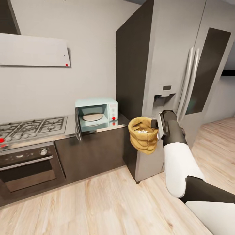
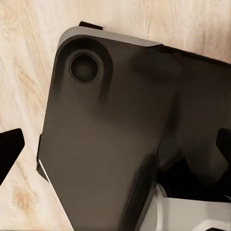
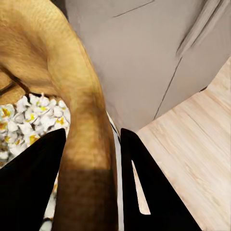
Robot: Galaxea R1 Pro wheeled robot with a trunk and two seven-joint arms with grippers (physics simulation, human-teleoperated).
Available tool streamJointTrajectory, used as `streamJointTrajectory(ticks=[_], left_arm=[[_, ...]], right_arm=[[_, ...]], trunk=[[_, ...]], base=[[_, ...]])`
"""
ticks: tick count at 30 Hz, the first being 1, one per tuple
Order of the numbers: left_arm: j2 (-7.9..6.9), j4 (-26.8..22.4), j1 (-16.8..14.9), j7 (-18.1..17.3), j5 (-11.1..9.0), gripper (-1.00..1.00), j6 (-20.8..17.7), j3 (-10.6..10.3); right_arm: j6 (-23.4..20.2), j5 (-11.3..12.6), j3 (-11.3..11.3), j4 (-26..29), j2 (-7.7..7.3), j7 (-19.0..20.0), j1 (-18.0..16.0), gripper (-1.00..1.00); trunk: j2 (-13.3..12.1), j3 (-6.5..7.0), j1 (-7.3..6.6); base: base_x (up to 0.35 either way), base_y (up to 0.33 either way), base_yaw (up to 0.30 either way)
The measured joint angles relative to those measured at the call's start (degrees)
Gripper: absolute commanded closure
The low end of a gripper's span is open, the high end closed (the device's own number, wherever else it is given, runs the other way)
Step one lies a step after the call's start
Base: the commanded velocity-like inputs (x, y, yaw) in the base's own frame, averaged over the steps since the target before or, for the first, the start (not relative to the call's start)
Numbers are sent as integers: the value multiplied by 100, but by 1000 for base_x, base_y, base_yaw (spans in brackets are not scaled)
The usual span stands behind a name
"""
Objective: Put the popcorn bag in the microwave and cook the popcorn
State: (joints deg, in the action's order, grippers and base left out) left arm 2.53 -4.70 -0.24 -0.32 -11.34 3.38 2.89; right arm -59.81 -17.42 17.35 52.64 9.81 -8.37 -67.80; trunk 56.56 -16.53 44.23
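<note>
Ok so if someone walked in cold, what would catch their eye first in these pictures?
Probably the tan popcorn bag held up in mid-air by the right end effector, in front of the big grey fridge, with white popcorn visible inside it. Next, the pale-blue microwave on the countertop beside the gas hob, its door swung open.

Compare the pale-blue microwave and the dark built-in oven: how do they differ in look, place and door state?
The boxy pale-blue microwave stands on the grey metallic countertop; the dark built-in oven sits below the gas hob. The microwave's door is swung open, showing a round plate inside; the oven's door is closed. The microwave is smaller than the oven. Both have knobs.
</note>
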Motion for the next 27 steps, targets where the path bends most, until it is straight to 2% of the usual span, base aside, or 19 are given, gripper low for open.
streamJointTrajectory(ticks=[4,15,20,27], left_arm=[[0,-1,0,-3,0,-100,0,0],[0,-3,0,-1,0,-100,0,0],[0,-1,0,-2,0,-100,0,0],[0,-4,0,0,0,-100,0,0]], right_arm=[[-5,-64,0,-61,14,0,0,100],[-5,-32,0,-80,14,40,0,100],[-5,-53,0,-352,13,310,0,100],[-6,-71,3,-372,13,341,-1,100]], trunk=[[0,0,0],[0,0,0],[0,0,0],[0,0,0]], base=[[0,0,268],[0,0,268],[0,0,268],[0,0,268]])
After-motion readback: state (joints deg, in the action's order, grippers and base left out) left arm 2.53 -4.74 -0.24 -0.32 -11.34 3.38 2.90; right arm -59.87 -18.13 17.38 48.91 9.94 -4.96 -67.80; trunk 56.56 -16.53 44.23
